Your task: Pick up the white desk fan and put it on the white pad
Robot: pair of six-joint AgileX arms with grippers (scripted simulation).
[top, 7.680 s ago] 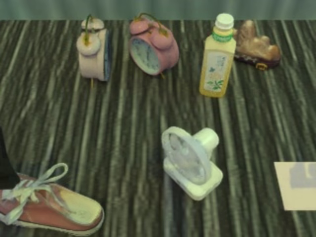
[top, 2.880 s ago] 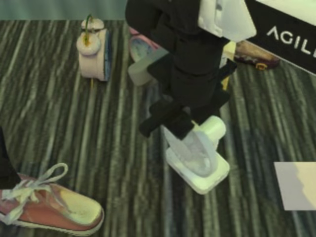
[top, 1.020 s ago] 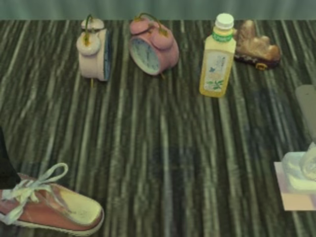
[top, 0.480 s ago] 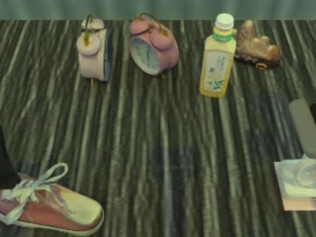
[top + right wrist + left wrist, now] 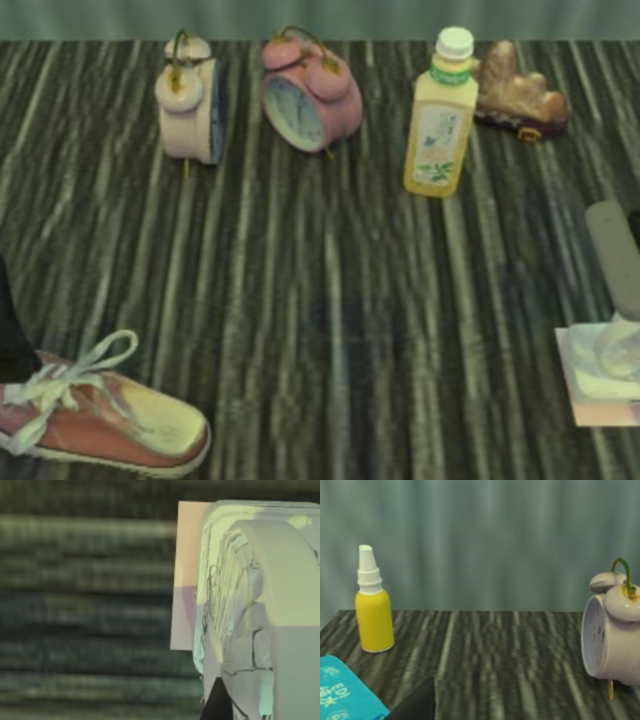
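Low, right arm [image 5: 612,245] reaches over white desk fan [image 5: 615,362].

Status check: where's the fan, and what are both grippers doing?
White desk fan on white pad, table's right edge. Right arm over it. Left arm parked at table's left. Nothing blocking.

Only one text can be read: the letters "EDI" in white, with some Asian characters next to them, on the blue packet [image 5: 342,695] lying just beside the yellow bottle [image 5: 372,612] in the left wrist view. The juice bottle [image 5: 440,120] near the pink clock [image 5: 308,95] has a label with a plant picture, but its words are too small to read.
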